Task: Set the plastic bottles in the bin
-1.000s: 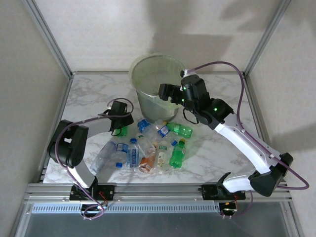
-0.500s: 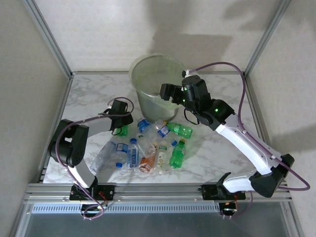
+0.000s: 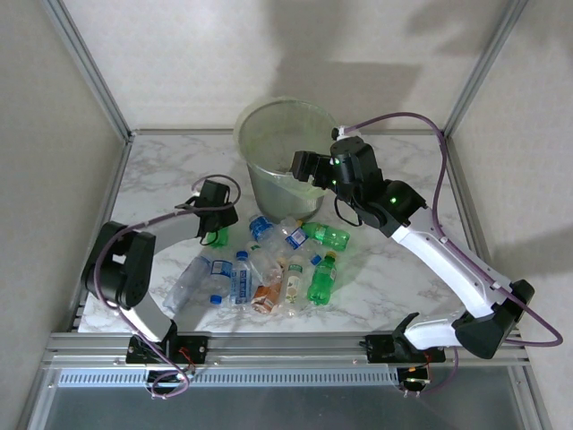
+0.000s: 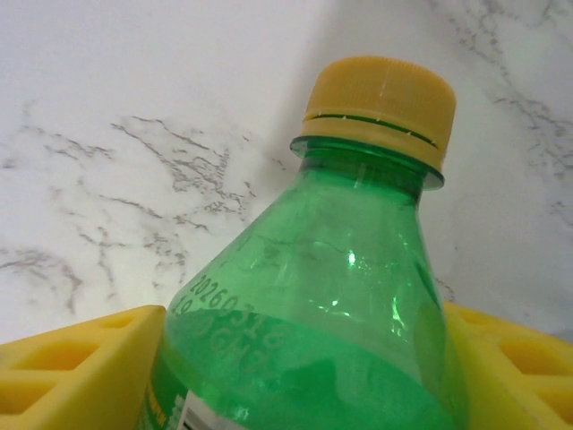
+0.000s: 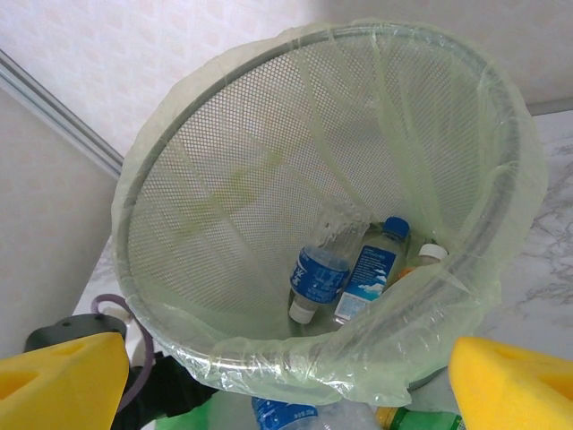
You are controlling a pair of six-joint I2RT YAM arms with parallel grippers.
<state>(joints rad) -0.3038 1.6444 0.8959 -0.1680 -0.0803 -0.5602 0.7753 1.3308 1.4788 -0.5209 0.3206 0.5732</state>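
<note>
— Left hand [image 4: 300, 363] clamps the green bottle [image 4: 340, 287], low on the surface [image 4: 134, 134]; right hand [image 5: 286, 381] gapes empty, the bin [image 5: 224, 179] just ahead.
— Lifting comes next, I'd judge, then a carry binward.

I have the left arm [image 3: 166, 224] low, its forearm reaching forward and wrist tipped down, with the left gripper [image 4: 295, 358] clamped by its yellow fingers [image 4: 81, 367] on a green plastic bottle [image 4: 322, 269]. The right arm [image 3: 439, 251] stretches up and inward, and the right gripper [image 5: 286, 385] is held high with its jaws spread wide.
</note>
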